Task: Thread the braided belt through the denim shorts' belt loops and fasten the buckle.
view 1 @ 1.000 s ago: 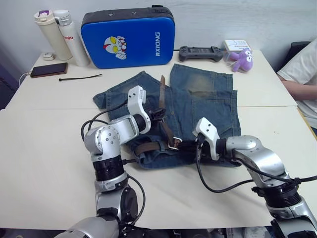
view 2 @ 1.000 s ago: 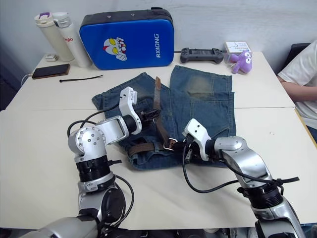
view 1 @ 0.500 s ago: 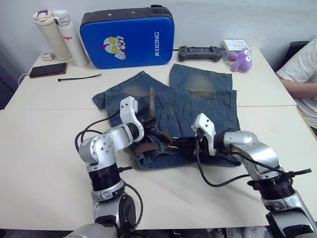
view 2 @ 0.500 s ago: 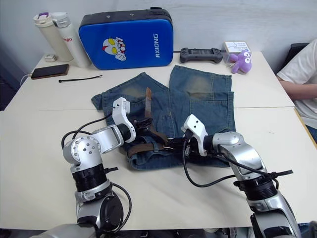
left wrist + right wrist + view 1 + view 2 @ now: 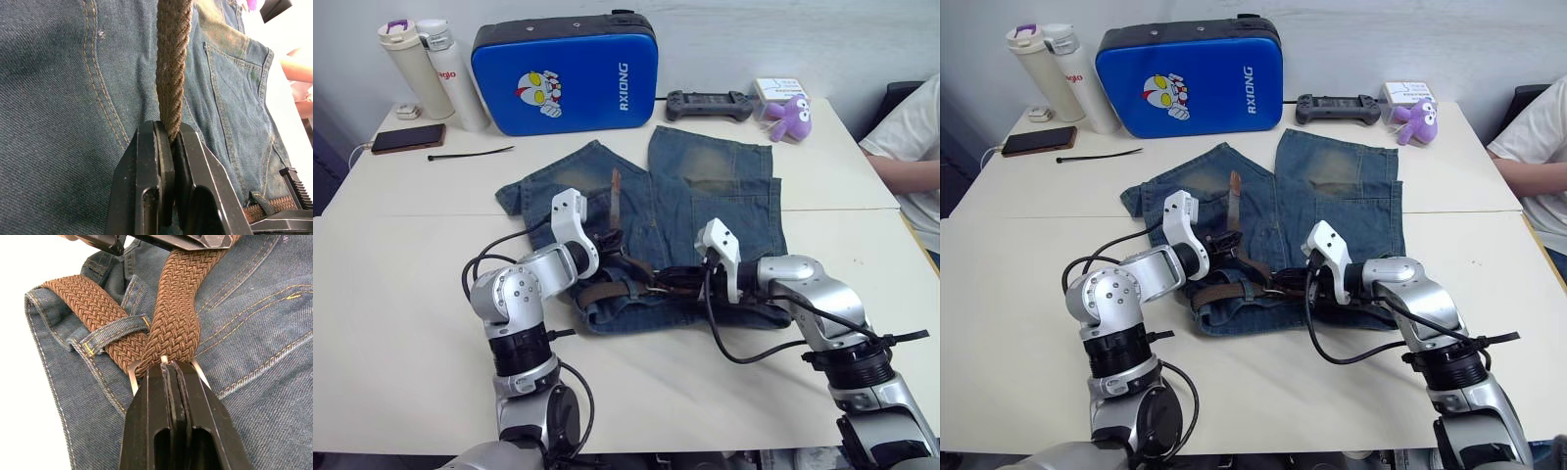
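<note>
The braided belt (image 5: 173, 318) is a dark brown woven strap; part of it lies along the waistband of the denim shorts (image 5: 724, 211), passing under one of the belt loops (image 5: 112, 330), and its free end runs up over the left leg to a tan tip. The shorts are faded blue with lighter worn patches on both legs and yellow stitching, spread flat at the centre of the table (image 5: 401, 264). The left gripper (image 5: 165, 147) is clamped on the strap edge-on above the denim. The right gripper (image 5: 168, 369) is closed at the silver buckle (image 5: 133, 377), where the strap folds back on itself. The table is pale cream, set against a light wall. At its far edge stand a blue padded case (image 5: 566, 73), two white bottles (image 5: 431, 69), a phone (image 5: 409, 138), a black cable tie (image 5: 470, 153), a black controller (image 5: 710, 103) and a purple plush toy (image 5: 791, 116). A person's arm (image 5: 911, 176) rests at the right edge.
</note>
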`<control>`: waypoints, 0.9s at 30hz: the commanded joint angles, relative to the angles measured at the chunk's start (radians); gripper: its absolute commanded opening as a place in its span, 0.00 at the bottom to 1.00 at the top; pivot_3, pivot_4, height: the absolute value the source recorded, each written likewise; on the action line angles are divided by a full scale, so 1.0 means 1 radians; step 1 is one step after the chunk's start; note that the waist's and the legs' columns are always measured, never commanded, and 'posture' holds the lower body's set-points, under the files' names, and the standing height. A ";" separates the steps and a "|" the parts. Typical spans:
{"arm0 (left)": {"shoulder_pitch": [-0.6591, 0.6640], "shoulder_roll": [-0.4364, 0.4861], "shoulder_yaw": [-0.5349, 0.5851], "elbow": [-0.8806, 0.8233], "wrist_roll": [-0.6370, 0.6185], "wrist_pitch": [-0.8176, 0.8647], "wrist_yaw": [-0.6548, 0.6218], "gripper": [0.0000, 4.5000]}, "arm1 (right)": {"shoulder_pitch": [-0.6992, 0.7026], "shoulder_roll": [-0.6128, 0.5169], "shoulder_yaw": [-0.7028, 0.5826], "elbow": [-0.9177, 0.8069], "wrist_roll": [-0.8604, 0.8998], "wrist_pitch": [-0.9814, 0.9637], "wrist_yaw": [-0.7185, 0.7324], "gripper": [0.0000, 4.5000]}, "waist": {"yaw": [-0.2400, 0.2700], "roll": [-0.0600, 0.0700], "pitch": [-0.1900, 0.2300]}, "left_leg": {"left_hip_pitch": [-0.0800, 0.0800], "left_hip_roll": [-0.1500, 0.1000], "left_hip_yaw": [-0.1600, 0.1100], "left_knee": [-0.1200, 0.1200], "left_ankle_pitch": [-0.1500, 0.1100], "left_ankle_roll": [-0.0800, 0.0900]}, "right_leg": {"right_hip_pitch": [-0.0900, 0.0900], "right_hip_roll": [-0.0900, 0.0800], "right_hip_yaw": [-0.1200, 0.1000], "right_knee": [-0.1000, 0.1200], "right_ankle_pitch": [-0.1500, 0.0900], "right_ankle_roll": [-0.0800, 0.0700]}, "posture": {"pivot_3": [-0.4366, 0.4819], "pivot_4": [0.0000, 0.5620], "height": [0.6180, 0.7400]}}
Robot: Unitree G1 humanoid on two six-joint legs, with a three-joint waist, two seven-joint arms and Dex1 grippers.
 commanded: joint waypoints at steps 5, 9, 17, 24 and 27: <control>-0.005 0.051 -0.059 -0.010 0.007 -0.042 -0.020 0.00 | -0.019 0.038 0.032 0.054 -0.006 -0.027 0.004 0.01 | -0.001 0.000 0.000 | 0.000 0.000 0.000 0.000 0.000 0.000 | 0.000 0.000 0.000 0.000 0.000 0.000 | 0.48 0.27 1.00; -0.006 0.059 -0.061 -0.005 0.003 -0.045 -0.022 0.00 | -0.020 0.045 0.063 0.095 -0.025 -0.041 0.014 0.01 | -0.001 0.000 0.000 | 0.000 0.000 0.000 0.000 0.000 0.000 | 0.000 0.000 0.000 0.000 0.000 0.000 | 0.48 0.27 1.00; -0.012 0.063 -0.074 -0.003 -0.005 -0.056 -0.027 0.00 | -0.079 0.045 0.129 0.240 -0.058 0.029 0.059 0.01 | -0.006 0.000 0.000 | 0.003 0.000 0.001 0.000 0.000 0.000 | 0.001 0.000 0.000 0.001 0.000 0.000 | 0.48 0.27 1.00; 0.015 0.034 -0.089 -0.035 -0.016 -0.060 -0.025 0.00 | -0.182 0.067 0.228 0.369 -0.129 0.105 0.071 0.01 | -0.020 -0.002 -0.001 | 0.018 0.001 0.001 -0.006 -0.001 -0.002 | 0.015 0.001 0.001 -0.003 0.000 0.000 | 0.48 0.27 1.00; 0.021 0.018 -0.091 -0.055 -0.022 -0.059 -0.023 0.00 | -0.216 0.068 0.291 0.364 -0.153 0.155 0.084 0.01 | -0.029 -0.004 -0.003 | 0.030 0.001 0.001 -0.016 -0.002 -0.003 | 0.026 0.001 0.001 -0.010 0.000 0.000 | 0.48 0.27 1.00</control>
